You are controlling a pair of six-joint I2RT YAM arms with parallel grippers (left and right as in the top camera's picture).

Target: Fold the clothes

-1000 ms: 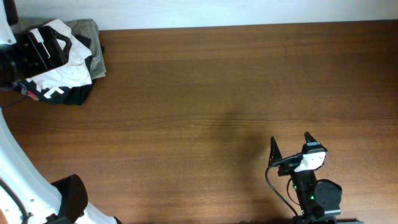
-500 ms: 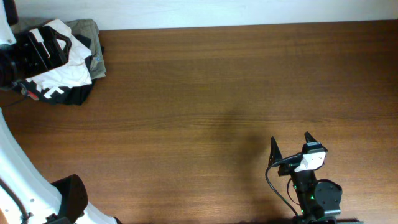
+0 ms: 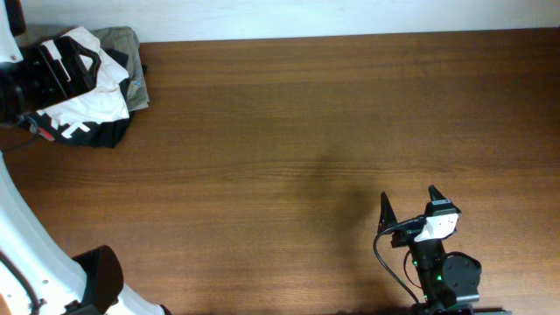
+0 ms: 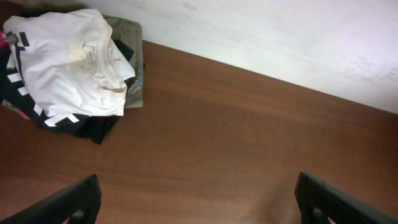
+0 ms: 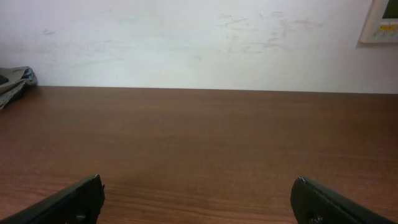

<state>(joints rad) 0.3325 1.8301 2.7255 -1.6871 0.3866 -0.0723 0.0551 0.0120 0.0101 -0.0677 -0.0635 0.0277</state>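
The clothes, a white T-shirt [image 4: 59, 68], lie crumpled on top of a small pile at the table's far left corner [image 3: 96, 107]. Its neck label [image 4: 87, 55] faces up. In the overhead view my left gripper [image 3: 74, 66] hangs over that pile and covers part of it. In the left wrist view its fingers are spread wide, the gripper [image 4: 199, 190] stands open with only bare wood between them, and the shirt lies well beyond it. My right gripper [image 3: 409, 197] [image 5: 198, 186] rests open near the table's front right, far from the shirt.
Under the white shirt lie a black garment with white letters [image 4: 93, 127] [image 3: 83, 133] and an olive-grey garment [image 4: 127, 31] [image 3: 122, 39]. The brown wooden table [image 3: 306, 131] ends at a white wall [image 5: 199, 43] along its far edge.
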